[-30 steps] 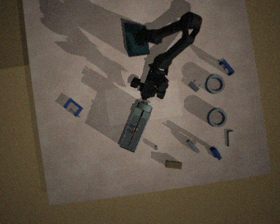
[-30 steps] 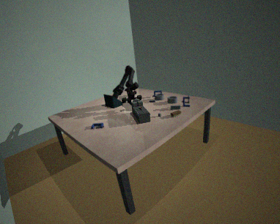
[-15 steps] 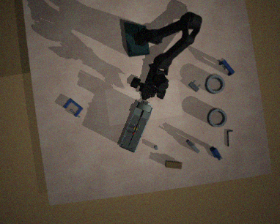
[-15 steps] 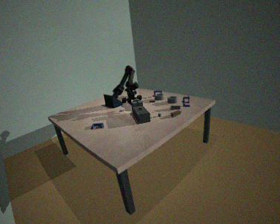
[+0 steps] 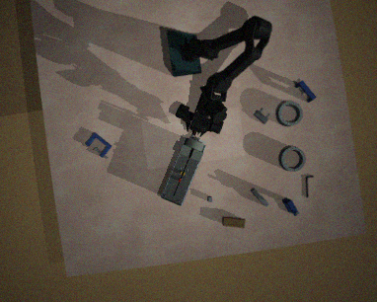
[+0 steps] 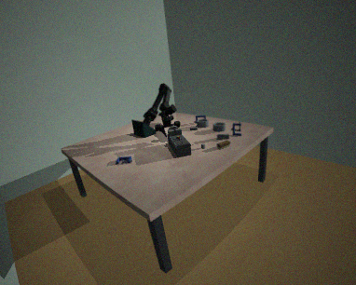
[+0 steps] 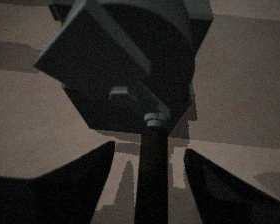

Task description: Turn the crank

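The grey crank machine (image 5: 172, 187) (image 6: 179, 148) stands on the table in front of the arm. In the top view a small red pointer (image 5: 180, 181) shows in its top slot, a little further from the arm than a yellow brass spot (image 5: 183, 174); the second mark and the exact offset are too small to tell. The dark crank handle (image 7: 153, 185) points toward the wrist camera from the end of the crank arm. My gripper (image 5: 194, 134) (image 7: 149, 150) is open, with one finger on each side of the handle and a visible gap on both sides.
A blue frame (image 5: 107, 147) (image 6: 124, 160) lies left of the machine. To the right are two grey rings (image 5: 279, 113) (image 5: 281, 159), a blue clamp (image 5: 306, 91), a wooden block (image 5: 233, 222) (image 6: 224, 144), a small cube (image 5: 209, 198) and a hex key (image 5: 307, 185).
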Robot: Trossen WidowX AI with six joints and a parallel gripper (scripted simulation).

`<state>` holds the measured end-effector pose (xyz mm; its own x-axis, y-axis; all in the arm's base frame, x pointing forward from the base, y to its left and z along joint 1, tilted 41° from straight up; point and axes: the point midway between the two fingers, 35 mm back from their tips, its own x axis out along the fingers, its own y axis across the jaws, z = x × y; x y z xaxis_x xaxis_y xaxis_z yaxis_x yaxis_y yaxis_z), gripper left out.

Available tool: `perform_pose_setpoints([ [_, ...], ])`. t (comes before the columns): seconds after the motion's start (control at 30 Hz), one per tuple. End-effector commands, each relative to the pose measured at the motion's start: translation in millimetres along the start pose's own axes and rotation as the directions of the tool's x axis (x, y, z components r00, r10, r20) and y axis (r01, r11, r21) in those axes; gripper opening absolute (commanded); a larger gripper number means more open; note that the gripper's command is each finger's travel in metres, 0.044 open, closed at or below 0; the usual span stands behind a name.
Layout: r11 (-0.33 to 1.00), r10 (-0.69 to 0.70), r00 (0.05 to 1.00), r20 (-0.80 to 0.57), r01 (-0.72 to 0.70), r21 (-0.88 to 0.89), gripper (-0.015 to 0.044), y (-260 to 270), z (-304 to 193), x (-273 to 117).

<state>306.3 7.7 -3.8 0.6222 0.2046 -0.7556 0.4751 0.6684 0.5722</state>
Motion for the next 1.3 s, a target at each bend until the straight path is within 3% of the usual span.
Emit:
perform_pose_setpoints([
  [0.0,1.000,-0.001,1.000,0.000,0.001,0.000,0.0368,-0.1,0.0,0.0],
  [0.1,1.000,-0.001,1.000,0.000,0.001,0.000,0.0440,-0.1,0.0,0.0],
  [0.63,1.000,-0.004,1.000,0.001,0.004,-0.002,0.0440,0.0,44.8,-40.5],
  [1.1,1.000,-0.013,1.000,0.003,0.013,0.002,0.0440,-2.6,110.4,-106.3],
  [1.27,1.000,0.003,1.000,-0.014,-0.003,-0.016,0.0440,-1.0,120.0,-101.9],
])
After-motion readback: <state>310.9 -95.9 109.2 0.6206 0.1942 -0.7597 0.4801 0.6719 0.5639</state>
